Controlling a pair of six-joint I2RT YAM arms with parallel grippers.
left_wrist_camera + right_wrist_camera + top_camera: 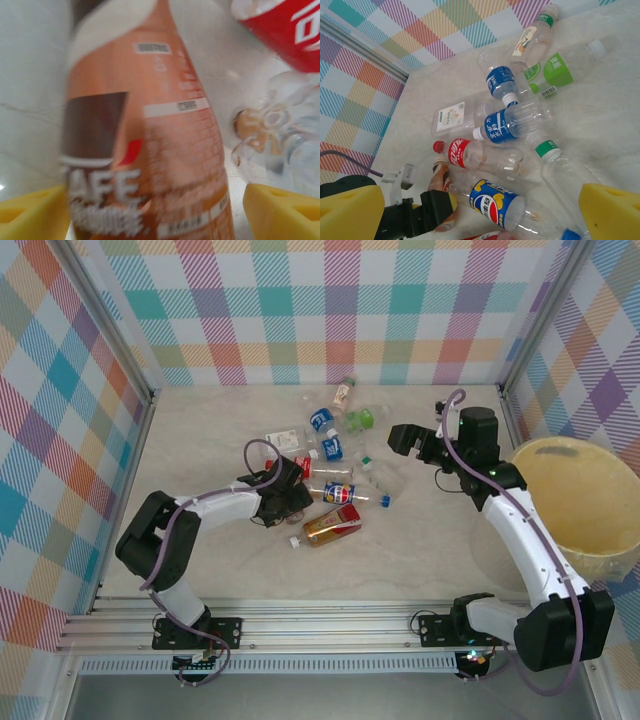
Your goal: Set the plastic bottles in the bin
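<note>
Several plastic bottles lie in a loose heap at mid-table: a Pepsi-labelled one [340, 493], a red-labelled one [310, 468], blue-labelled ones [325, 422], a green one [362, 420] and an orange one [330, 525]. My left gripper [283, 492] is down at the heap's left side. Its yellow fingers [282, 210] stand either side of a brown-orange café bottle [145, 150], with a narrow gap left on the right side. My right gripper [405, 438] hovers open and empty, right of the heap. The pale-yellow bin [575, 510] stands at the far right.
Checked walls enclose the table on three sides. A clear bottle base [280, 135] and a red label [285, 30] press close to the café bottle's right. The right arm runs just left of the bin. A metal rail [320, 625] lines the near edge.
</note>
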